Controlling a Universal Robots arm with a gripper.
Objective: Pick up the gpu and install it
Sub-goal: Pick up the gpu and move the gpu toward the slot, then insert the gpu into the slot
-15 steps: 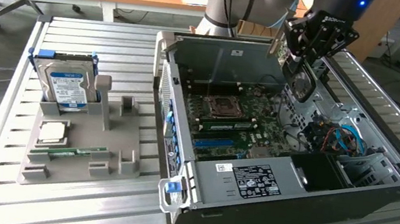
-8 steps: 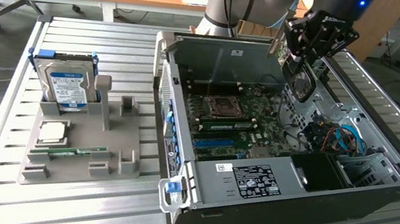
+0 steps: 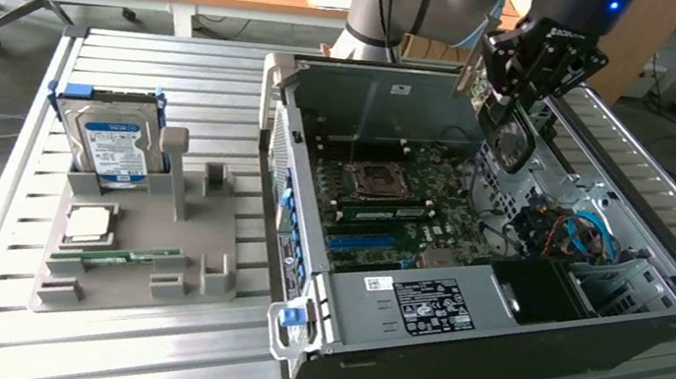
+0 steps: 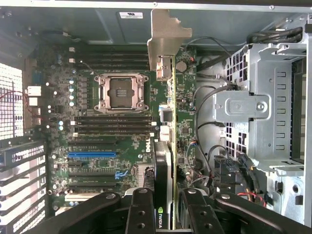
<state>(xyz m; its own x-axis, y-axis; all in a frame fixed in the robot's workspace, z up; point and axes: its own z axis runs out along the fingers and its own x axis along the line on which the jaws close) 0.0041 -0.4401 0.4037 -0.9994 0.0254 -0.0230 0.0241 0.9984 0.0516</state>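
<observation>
Above the open computer case, the gripper hangs with its fingers clamped narrowly on the gpu, so the pick-up looks done and the install is the step in hand. From the wrist, the card runs edge-on out from between the fingers, its silver bracket at the far end, over the motherboard beside the empty processor socket. It seems not yet seated. Seating it calls for lining its edge with a slot, perhaps the blue slot, bracket to the case wall, then a straight, gentle press
</observation>
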